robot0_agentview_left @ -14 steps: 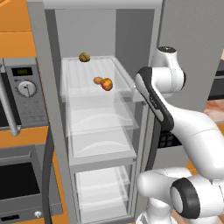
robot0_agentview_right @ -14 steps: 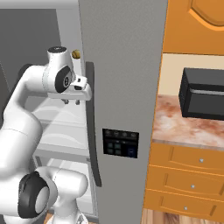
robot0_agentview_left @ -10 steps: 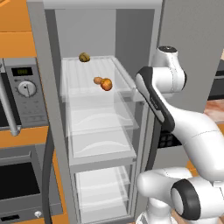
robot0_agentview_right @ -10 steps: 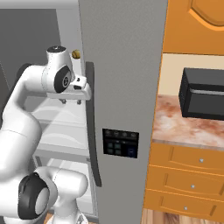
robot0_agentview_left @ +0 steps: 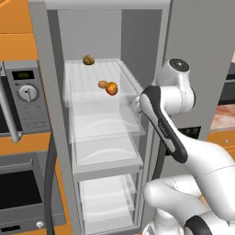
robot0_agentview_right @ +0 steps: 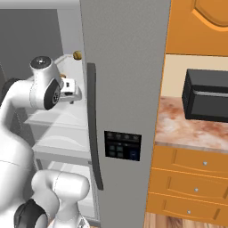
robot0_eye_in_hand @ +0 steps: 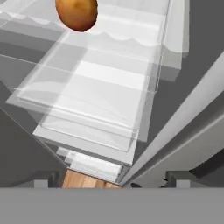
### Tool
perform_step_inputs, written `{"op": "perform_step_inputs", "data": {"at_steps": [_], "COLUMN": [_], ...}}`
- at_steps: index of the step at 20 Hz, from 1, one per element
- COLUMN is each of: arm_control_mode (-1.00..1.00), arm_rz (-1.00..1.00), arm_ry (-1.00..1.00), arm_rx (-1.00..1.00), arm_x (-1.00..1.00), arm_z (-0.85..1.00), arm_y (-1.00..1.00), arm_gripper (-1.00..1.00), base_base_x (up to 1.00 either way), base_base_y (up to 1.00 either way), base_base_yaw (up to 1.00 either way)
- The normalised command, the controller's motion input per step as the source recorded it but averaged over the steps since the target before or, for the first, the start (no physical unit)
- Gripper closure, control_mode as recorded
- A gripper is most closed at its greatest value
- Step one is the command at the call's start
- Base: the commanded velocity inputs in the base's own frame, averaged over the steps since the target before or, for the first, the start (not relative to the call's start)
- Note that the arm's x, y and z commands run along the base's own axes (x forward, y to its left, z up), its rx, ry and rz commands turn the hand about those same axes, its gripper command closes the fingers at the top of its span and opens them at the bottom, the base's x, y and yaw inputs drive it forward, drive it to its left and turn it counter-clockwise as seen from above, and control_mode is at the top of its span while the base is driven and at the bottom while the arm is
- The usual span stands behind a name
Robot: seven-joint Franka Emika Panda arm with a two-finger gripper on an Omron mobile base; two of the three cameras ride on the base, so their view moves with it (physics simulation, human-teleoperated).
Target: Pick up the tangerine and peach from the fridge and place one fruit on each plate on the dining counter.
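The fridge [robot0_agentview_left: 151,27] stands open. On its top glass shelf [robot0_agentview_left: 92,98] the dull-orange tangerine [robot0_agentview_left: 103,84] lies right beside the red-orange peach [robot0_agentview_left: 111,88]. My hand [robot0_agentview_right: 71,89] hovers at the right front edge of that shelf, a little right of the peach and touching neither fruit. In the hand view my gripper [robot0_eye_in_hand: 109,181] is open and holds nothing. One orange fruit [robot0_eye_in_hand: 76,13] sits at that view's top edge, and I cannot tell which of the two it is. The plates and the dining counter are out of view.
An olive-brown lumpy item [robot0_agentview_left: 88,60] lies at the back of the top shelf. The grey fridge door [robot0_agentview_right: 124,89] stands close on my right. A silver microwave [robot0_agentview_left: 27,96] is to the left, and a black appliance [robot0_agentview_right: 205,100] sits on the wall counter.
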Motion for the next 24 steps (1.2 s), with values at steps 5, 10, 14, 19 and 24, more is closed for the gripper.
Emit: {"op": "perform_step_inputs", "data": {"at_steps": [5, 10, 14, 19, 24], "arm_control_mode": [-1.0, -1.0, -1.0, -1.0, -1.0], "arm_rz": [0.01, 0.01, 0.05, 0.04, 0.0], "arm_ry": [-0.04, -0.02, 0.0, -0.08, -0.09], "arm_rx": [0.0, 0.0, 0.01, 0.0, 0.02], "arm_x": [0.3, 0.47, 0.52, 0.42, 0.37], "arm_z": [0.32, 0.25, 0.23, 0.09, 0.01], "arm_y": [0.46, 0.39, 0.22, 0.23, 0.22], "arm_gripper": [-1.0, -1.0, -1.0, -1.0, -1.0], "base_base_x": [0.0, 0.0, 0.0, 0.0, 0.0], "base_base_y": [0.0, 0.0, 0.0, 0.0, 0.0], "base_base_yaw": [0.0, 0.0, 0.0, 0.0, 0.0]}}
